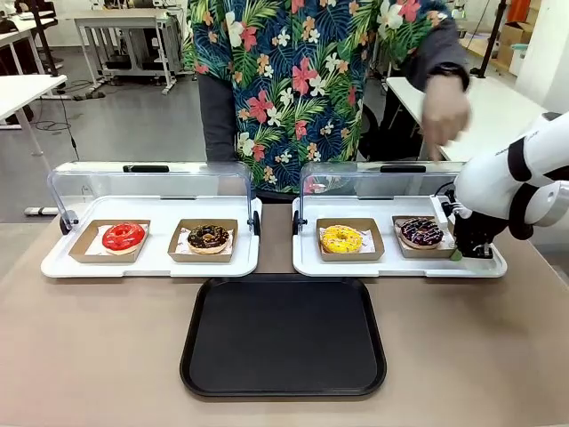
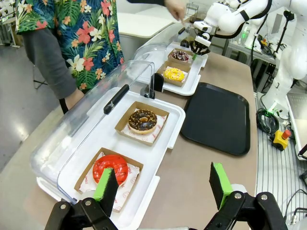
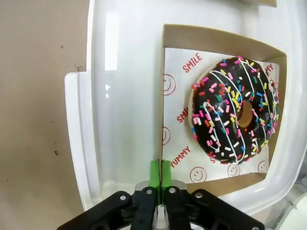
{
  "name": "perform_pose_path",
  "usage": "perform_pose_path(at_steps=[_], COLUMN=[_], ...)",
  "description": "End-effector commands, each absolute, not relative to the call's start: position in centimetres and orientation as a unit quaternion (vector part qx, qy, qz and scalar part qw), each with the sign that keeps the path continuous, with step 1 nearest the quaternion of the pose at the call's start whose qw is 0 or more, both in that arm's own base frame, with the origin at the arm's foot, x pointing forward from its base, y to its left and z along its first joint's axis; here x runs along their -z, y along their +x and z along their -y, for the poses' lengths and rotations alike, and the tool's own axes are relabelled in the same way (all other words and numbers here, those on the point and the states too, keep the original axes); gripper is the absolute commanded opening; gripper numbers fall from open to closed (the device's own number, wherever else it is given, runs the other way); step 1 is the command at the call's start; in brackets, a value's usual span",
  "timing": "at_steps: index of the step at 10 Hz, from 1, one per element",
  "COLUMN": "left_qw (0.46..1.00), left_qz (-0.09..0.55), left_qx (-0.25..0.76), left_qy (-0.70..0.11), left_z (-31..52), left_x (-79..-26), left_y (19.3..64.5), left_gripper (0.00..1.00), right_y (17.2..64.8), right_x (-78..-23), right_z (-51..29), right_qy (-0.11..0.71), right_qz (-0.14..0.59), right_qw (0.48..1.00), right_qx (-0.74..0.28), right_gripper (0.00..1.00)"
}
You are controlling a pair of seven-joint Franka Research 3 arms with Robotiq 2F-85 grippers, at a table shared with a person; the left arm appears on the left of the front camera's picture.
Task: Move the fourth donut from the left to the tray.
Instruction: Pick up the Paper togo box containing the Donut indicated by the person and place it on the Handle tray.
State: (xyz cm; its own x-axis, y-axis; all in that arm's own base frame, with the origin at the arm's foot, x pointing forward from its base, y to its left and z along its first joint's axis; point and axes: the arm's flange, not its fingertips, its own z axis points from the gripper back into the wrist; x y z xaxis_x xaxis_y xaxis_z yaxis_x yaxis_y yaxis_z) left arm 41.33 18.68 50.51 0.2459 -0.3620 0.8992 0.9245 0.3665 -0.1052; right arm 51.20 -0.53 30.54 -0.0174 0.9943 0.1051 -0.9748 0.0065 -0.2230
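Four donuts sit in front of open lids; the chocolate-glazed sprinkled ring donut (image 3: pixel 235 110) is in its brown cardboard holder (image 3: pixel 216 40), rightmost. Right claw (image 3: pixel 160 175) is pinched shut, apparently on the holder's edge. Next: lift, carry to black rectangular tray (image 1: pixel 283 336). Left claw (image 2: pixel 165 184) open, idle.

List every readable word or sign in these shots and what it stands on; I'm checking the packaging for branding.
"SMILE", red, on the white paper under the fourth donut.
"YUMMY", red, on the same paper, near the right gripper.
"SMIL...", red, same paper, partly hidden by the donut.
Red smiley faces on that paper.
Red print on the paper under the red donut: too blurred to read.
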Motion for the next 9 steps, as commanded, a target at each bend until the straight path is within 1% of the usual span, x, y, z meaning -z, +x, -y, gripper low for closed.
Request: perform_pose_path(at_steps=[1,2,4,5,6,7,9], left_qw=[0.71,0.71,0.71,0.71,0.71,0.71,0.71], left_qz=[0.417,0.417,0.417,0.417,0.417,0.417,0.417], left_qx=[0.457,0.457,0.457,0.457,0.457,0.457,0.457], left_qy=[-0.338,-0.338,-0.338,-0.338,-0.338,-0.338,-0.338], left_z=[-18.6,-18.6,-18.6,-18.6,-18.6,-18.6,-18.6], left_x=[-50.6,-50.6,-50.6,-50.6,-50.6,-50.6,-50.6], left_y=[41.2,41.2,41.2,41.2,41.2,41.2,41.2], left_gripper=[1.0,1.0,1.0,1.0,1.0,1.0,1.0], right_y=[51.4,51.2,51.2,51.2,49.7,48.4,45.9], right_x=[-31.5,-30.5,-30.5,-30.7,-32.7,-34.3,-37.4], right_z=[0.5,0.5,0.5,0.5,-0.1,-0.9,-2.3], right_qy=[-0.025,-0.042,-0.042,-0.039,-0.041,-0.051,-0.061], right_qz=[0.12,0.117,0.117,0.116,0.137,0.147,0.162], right_qw=[0.707,0.7,0.7,0.7,0.702,0.709,0.707], right_qx=[-0.697,-0.704,-0.704,-0.703,-0.698,-0.688,-0.686], right_gripper=[0.0,0.0,0.0,0.02,0.02,0.02,0.02])
